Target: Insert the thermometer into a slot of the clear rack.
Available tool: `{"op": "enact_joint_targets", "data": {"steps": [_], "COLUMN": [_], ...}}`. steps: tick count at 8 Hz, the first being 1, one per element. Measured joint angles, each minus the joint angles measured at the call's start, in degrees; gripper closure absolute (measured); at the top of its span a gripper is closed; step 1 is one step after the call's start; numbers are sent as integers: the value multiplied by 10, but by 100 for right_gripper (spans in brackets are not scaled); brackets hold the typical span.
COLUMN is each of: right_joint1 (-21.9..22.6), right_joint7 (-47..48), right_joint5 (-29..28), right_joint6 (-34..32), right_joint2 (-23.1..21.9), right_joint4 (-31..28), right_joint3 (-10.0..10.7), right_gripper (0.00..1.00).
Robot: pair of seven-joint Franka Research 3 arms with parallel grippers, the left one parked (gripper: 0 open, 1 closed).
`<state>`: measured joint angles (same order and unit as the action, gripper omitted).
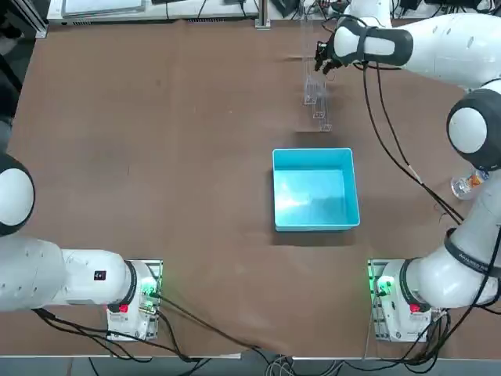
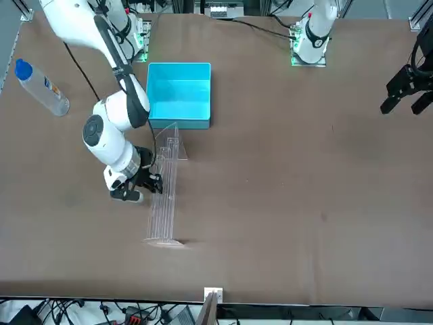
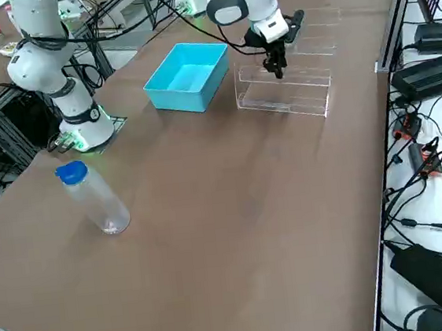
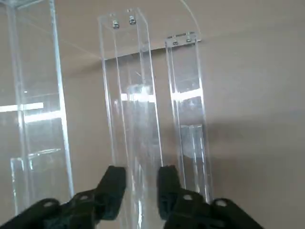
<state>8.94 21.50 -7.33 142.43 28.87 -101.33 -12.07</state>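
Observation:
My right gripper (image 1: 321, 61) hangs low at the clear rack (image 1: 315, 88), a long see-through acrylic frame lying beyond the blue box (image 1: 315, 190). Across the table, the gripper (image 2: 151, 181) stands right beside the rack (image 2: 164, 200) at about mid-length. In the wrist view the black fingers (image 4: 114, 187) stand close together with only a narrow gap, aimed at an upright rack post (image 4: 128, 71). A faint glassy line running out from that gap looks like the thermometer (image 4: 141, 157). It blends with the acrylic and does not show in the other views.
A clear bottle with a blue cap (image 3: 94, 198) stands on the table at the robot's right, well away from the rack. It sits by the right arm. Brown table (image 1: 156, 157) stretches wide to the left of the box.

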Motion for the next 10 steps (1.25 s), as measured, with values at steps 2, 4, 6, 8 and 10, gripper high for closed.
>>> {"op": "enact_joint_targets", "data": {"steps": [2, 4, 6, 8, 10], "right_joint1": [0, 1, -2, -10, -33], "right_joint7": [-1, -1, -19, -86, -162], "right_joint5": [2, 8, 34, 39, 39], "right_joint6": [0, -20, -100, -195, -272], "right_joint2": [0, -12, -51, -108, -169], "right_joint4": [1, 3, 9, 13, 15], "right_joint3": [4, 9, 44, 90, 123], "right_gripper": [13, 0, 0, 0, 0]}}
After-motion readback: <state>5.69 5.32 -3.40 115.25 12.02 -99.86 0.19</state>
